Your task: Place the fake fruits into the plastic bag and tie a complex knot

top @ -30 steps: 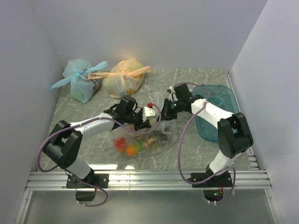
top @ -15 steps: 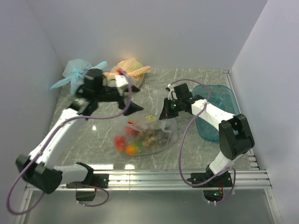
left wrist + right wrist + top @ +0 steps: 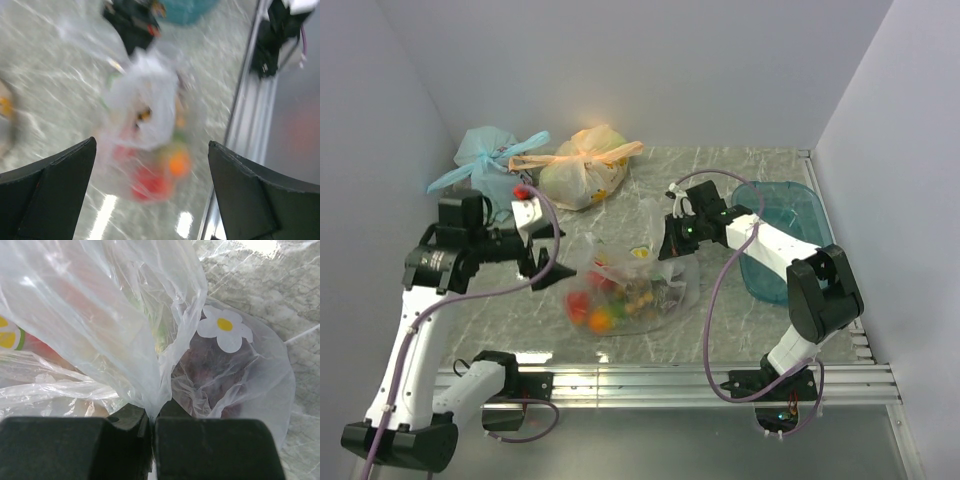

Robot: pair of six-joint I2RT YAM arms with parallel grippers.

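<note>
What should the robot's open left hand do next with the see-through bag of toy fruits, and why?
Probably move the left gripper to the thin clear plastic bag and pinch its loose top. It hangs open and empty, apart from the bag, while the right gripper is shut on one fold. The glossy plastic fruits lie inside, so tying likely needs two holds.

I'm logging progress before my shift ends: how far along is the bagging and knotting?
Done: the fake fruits sit inside the plastic bag. In hand: the right gripper pinches bag film in its fingers; the left gripper hangs open, empty. Left: no knot shows yet.
</note>
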